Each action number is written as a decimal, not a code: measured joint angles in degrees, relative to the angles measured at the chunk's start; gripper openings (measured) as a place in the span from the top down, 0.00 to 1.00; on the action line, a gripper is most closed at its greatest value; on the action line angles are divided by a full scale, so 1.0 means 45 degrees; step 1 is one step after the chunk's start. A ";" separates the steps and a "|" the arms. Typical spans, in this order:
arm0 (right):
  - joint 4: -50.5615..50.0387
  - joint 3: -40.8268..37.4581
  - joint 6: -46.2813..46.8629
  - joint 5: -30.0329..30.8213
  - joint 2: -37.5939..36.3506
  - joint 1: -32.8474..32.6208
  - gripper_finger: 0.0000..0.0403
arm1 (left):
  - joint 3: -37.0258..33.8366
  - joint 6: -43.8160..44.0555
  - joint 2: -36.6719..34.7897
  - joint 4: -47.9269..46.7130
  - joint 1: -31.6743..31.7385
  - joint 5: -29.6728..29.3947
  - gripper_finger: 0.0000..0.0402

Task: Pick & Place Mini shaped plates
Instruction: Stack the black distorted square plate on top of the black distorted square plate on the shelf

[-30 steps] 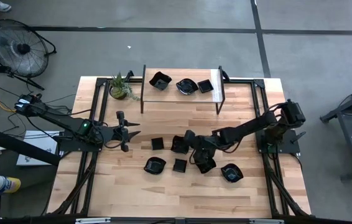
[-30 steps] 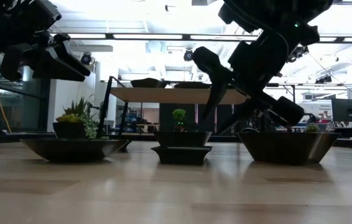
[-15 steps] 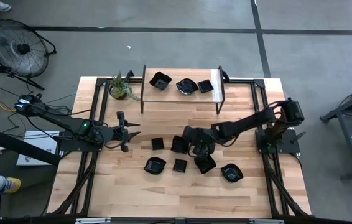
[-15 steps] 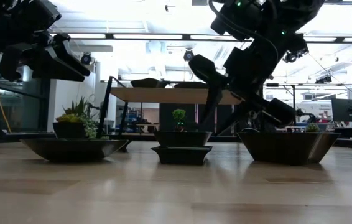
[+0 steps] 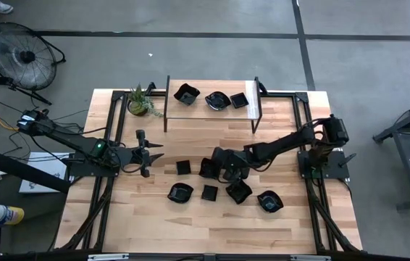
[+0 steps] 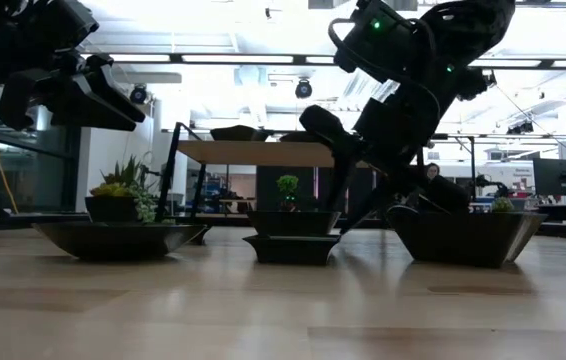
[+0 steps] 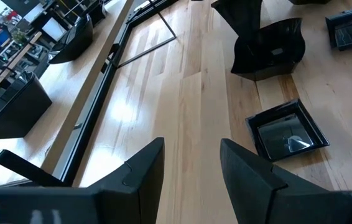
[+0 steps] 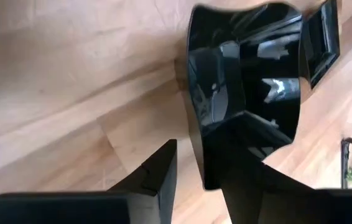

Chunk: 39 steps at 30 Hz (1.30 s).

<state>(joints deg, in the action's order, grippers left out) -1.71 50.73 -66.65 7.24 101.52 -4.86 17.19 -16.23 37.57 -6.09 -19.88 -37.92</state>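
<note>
Several mini shaped plates, glossy black, lie on the wooden table: a wavy-rimmed one (image 5: 206, 169) at the centre, a small square one (image 5: 183, 167) to its left, and others (image 5: 180, 193) (image 5: 210, 192) (image 5: 238, 191) (image 5: 269, 201) nearer the front. My right gripper (image 5: 214, 165) slants down over the central plate (image 8: 244, 74), open, with its fingers either side of the plate's rim. My left gripper (image 5: 159, 150) hangs open above the table's left part with nothing between its fingers (image 7: 191, 162). My right gripper (image 8: 198, 180) has one finger (image 8: 244, 168) inside the wavy plate and the other (image 8: 157, 174) outside its rim (image 8: 194, 149), slanting down from the table's right. Wood shows between the outer finger and the rim. Whether the inner finger touches I cannot tell. The plate rests on the table.
A raised shelf (image 5: 212, 112) at the table's far edge carries three more black plates (image 5: 186, 93) (image 5: 216, 100) (image 5: 238, 100). A small potted plant (image 5: 141, 101) stands left of it. Dark frame rails (image 5: 111, 130) run along both table sides. Bare wood lies along the near edge.
My right gripper has moved toward the table's left and down, away from the front plates and onto the central wavy plate. No plate has shifted.
</note>
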 joint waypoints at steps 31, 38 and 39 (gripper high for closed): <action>0.0009 0.0003 0.0223 -0.0039 -0.0376 -0.0012 1.00 | 0.0000 0.0044 0.0003 0.0000 0.0000 0.0012 0.62; 0.0012 0.0003 0.0505 0.0691 -0.0393 -0.0093 1.00 | 0.0000 0.0049 0.0003 0.0000 0.0000 0.0012 0.62; 0.0009 0.0003 0.0492 0.0890 -0.0417 -0.0129 1.00 | 0.0000 0.0049 0.0003 0.0000 0.0000 0.0012 0.62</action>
<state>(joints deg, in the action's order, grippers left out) -1.67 50.74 -64.44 11.25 99.65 -5.44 17.19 -16.01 37.58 -6.09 -19.88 -37.87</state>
